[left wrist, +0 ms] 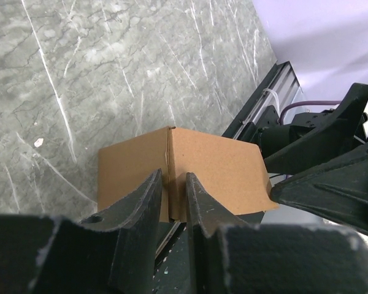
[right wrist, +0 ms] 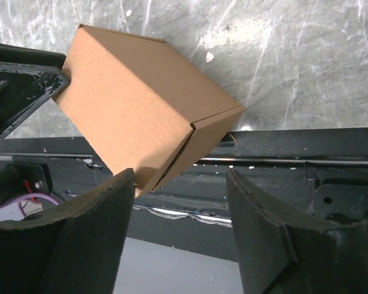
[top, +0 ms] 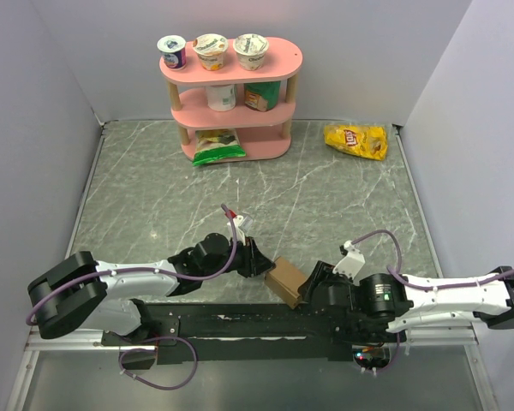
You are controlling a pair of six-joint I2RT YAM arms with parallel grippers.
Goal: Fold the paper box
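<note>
The paper box [top: 284,281] is a small closed brown cardboard box, tilted, at the table's near edge between the two arms. My left gripper [top: 259,261] is shut on a seam edge of its left side; in the left wrist view the fingers [left wrist: 148,196] pinch the box [left wrist: 214,165] at that seam. My right gripper [top: 313,287] is open just right of the box. In the right wrist view the box [right wrist: 141,104] hangs above the open gripper [right wrist: 181,184], with its lower corner at the left finger [right wrist: 110,202].
A black rail [top: 240,321] runs along the near edge under the box. A pink shelf [top: 231,94] with yogurt cups and a green bag [top: 217,145] stands at the back. A yellow chip bag [top: 355,139] lies at the back right.
</note>
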